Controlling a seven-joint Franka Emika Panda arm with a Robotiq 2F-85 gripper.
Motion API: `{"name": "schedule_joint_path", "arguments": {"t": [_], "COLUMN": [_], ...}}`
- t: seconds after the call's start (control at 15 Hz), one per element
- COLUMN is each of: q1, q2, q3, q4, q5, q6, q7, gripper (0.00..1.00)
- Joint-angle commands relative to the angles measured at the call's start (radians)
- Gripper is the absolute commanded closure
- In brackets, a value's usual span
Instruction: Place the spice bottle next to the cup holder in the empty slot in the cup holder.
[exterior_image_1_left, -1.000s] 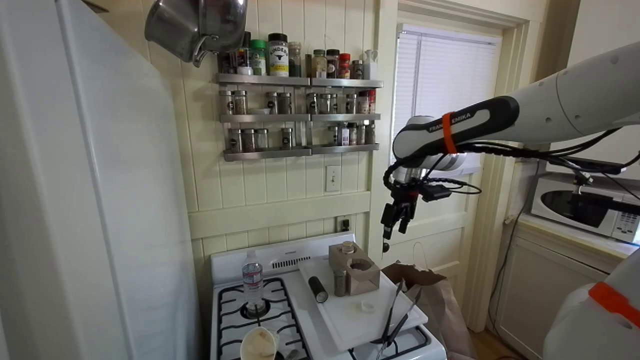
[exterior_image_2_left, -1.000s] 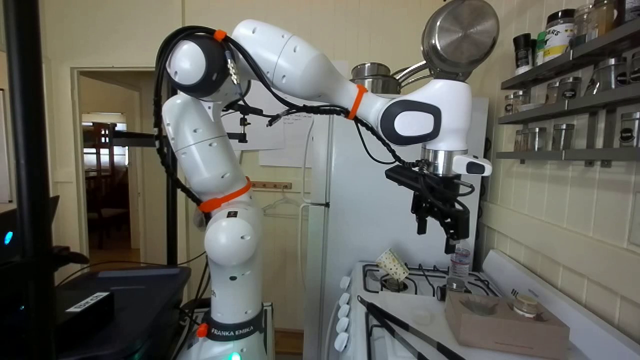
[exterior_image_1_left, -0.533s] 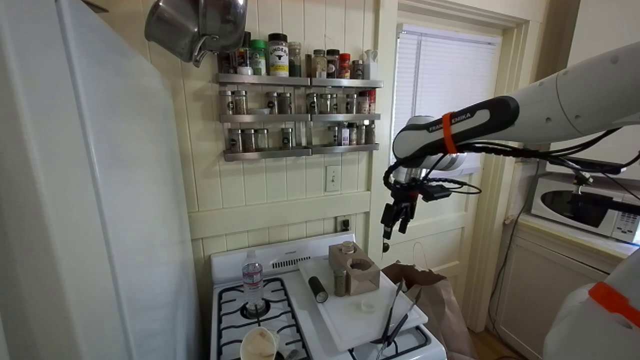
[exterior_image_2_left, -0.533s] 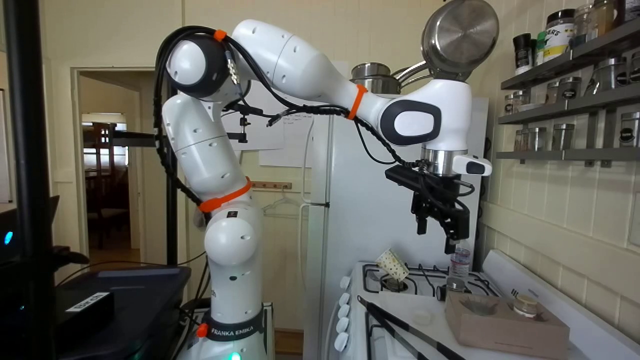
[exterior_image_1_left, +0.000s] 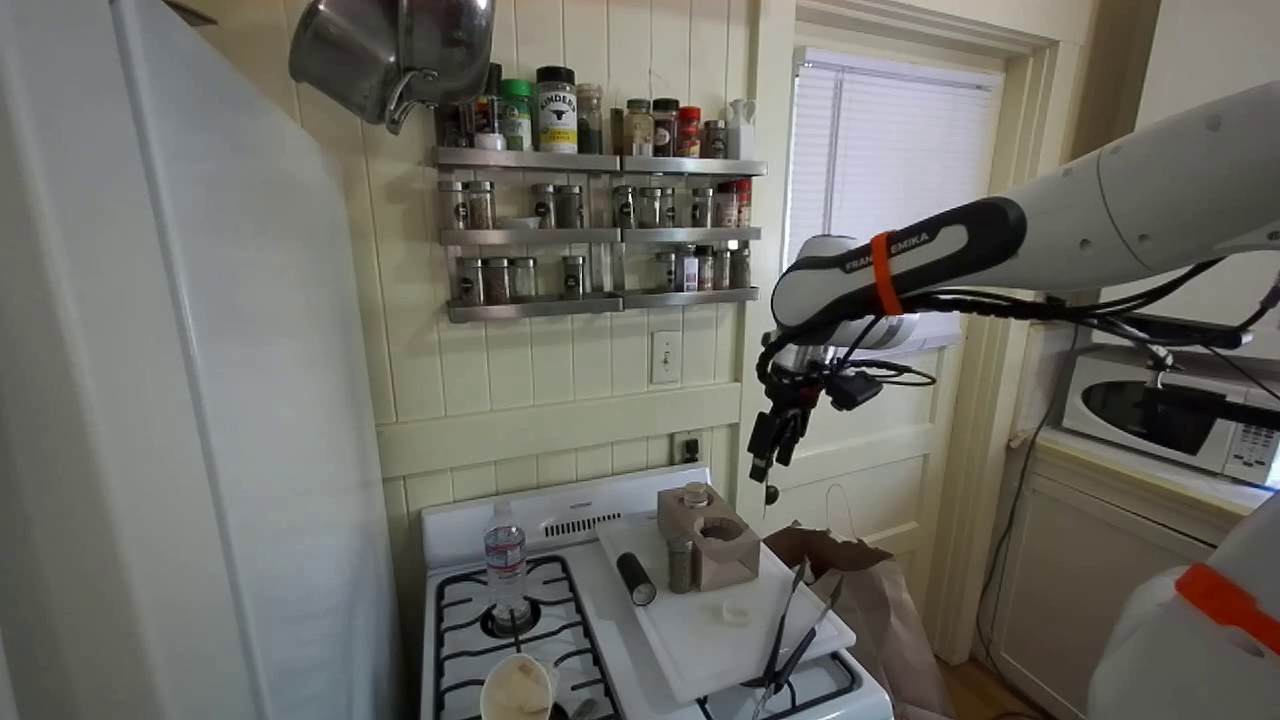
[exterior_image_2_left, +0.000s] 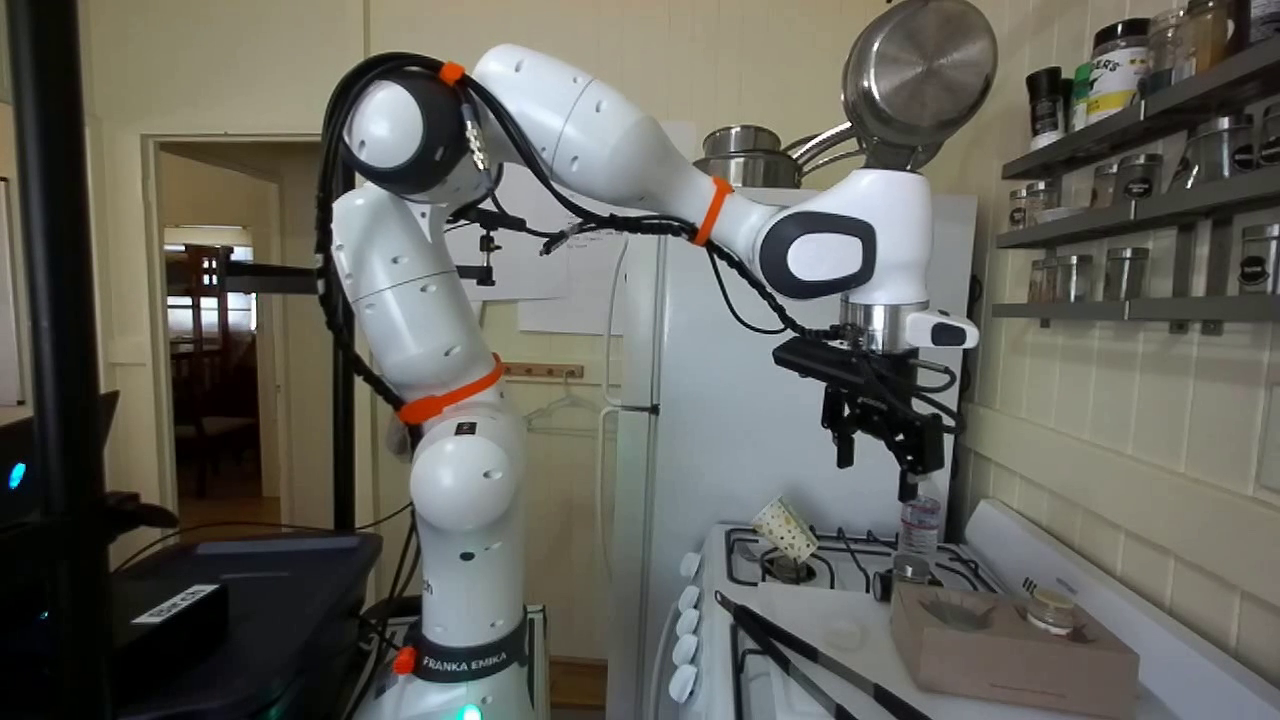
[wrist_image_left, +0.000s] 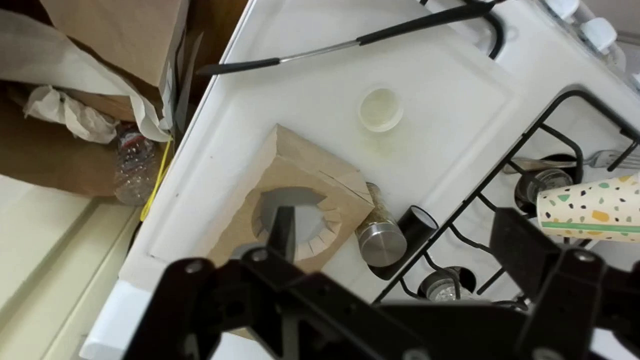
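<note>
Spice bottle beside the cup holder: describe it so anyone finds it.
On the white stove, find the white tray bearing a brown cup holder. Beside it is the spice bottle, upright under a silver lid, unlike the dark cylinder lying nearby.

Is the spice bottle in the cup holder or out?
Out: in an exterior view, the spice bottle stands upright beside the cup holder, not in a slot.

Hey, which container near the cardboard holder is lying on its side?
The black container; the silver-lidded spice bottle, between it and the cardboard holder, stands upright.
</note>
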Motion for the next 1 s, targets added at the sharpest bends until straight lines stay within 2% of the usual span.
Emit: {"name": "schedule_joint_path", "arguments": {"t": [0.0,0.2,0.47,0.53,0.73,0.93], "q1": [0.028,0.034,0.022,0.009,0.005,0.021], "q2": [0.037,0.096,0.137,0.118,0.133,0.153], "q3": [0.027,0.046,0.04,0.061,0.061,0.052], "q4": [-0.023,-0.002,0.03,0.003,0.014,0.02], "q5": [-0.016,-0.051,-0.046,-0.031,-0.031,-0.045], "q6": [0.071,0.069,-0.064,-0.003,-0.03,-0.028], "q7": [-0.141,-0.255,-0.439,-0.361,-0.417,-0.587], "gripper": [0.0,0.0,0.0,0.0,0.0,0.0]}}
